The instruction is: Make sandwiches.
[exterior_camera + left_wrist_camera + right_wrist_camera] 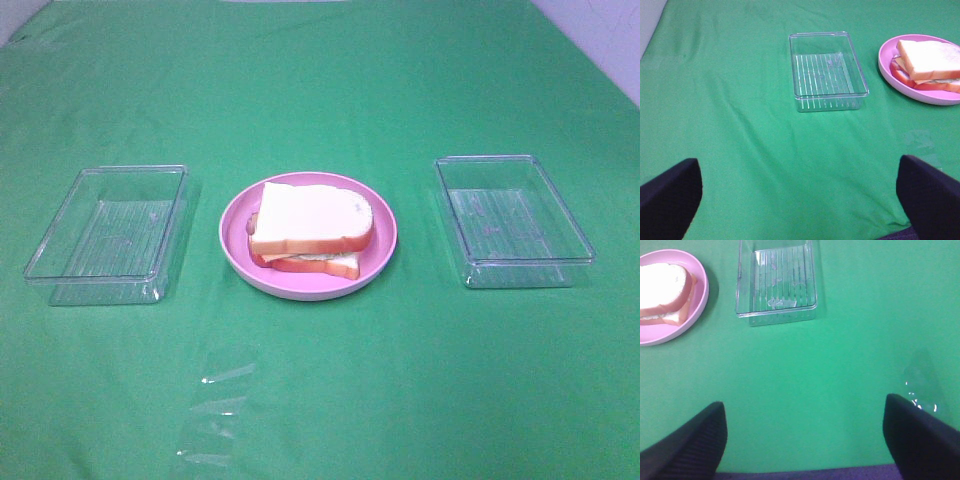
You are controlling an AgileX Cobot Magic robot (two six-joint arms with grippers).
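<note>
A sandwich stack (312, 228) lies on the round pink plate (382, 255) at the middle of the green cloth: white bread with orange-brown crust on top, red and yellow layers between, another slice below. It also shows in the left wrist view (930, 65) and the right wrist view (664, 295). Neither gripper shows in the exterior high view. My left gripper (800, 200) is open and empty, well short of the left tray. My right gripper (805, 440) is open and empty, well short of the right tray.
A clear plastic tray (110, 235) lies left of the plate, with nothing in it, and shows in the left wrist view (826, 70). A second clear plastic tray (512, 220) lies right of it, also in the right wrist view (776, 280). Faint shiny marks (215, 415) show near the front.
</note>
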